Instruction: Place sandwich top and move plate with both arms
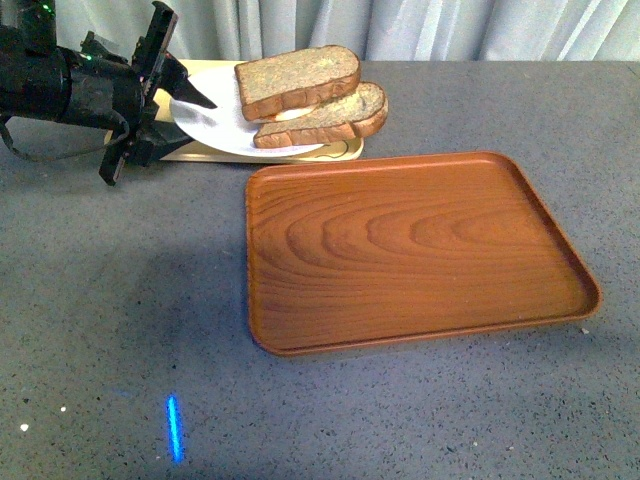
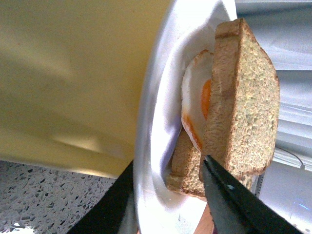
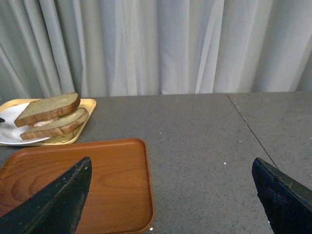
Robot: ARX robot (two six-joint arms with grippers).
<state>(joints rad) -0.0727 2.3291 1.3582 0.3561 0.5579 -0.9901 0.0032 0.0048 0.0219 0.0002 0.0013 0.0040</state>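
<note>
Nearest, a blue light streak (image 1: 174,428) lies on the grey worktop (image 1: 100,300). Behind it, more to the right, is the wood tray (image 1: 410,250), lying flat. The R pincer (image 3: 170,195) shows only in its own wrist view: it is released, w/ fingers wide apart, and hangs over the worktop near one corner of the wood tray. Further back, at the left, the yellow tray (image 1: 200,153) carries the plate (image 1: 215,125). The plate is tilted, its left side higher than the right. The L pincer (image 1: 188,120) is grasping the plate at the left rim, one finger under it & one over it, the upper tip close to the bread. On the plate lies the bottom bread slice, on that the egg slice (image 1: 335,118), and the sandwich top (image 1: 297,78) sits on it, shifted a bit to the left, so some egg white shows btw. the 2 slices. At the far end hangs a pale curtain (image 1: 450,25).
</note>
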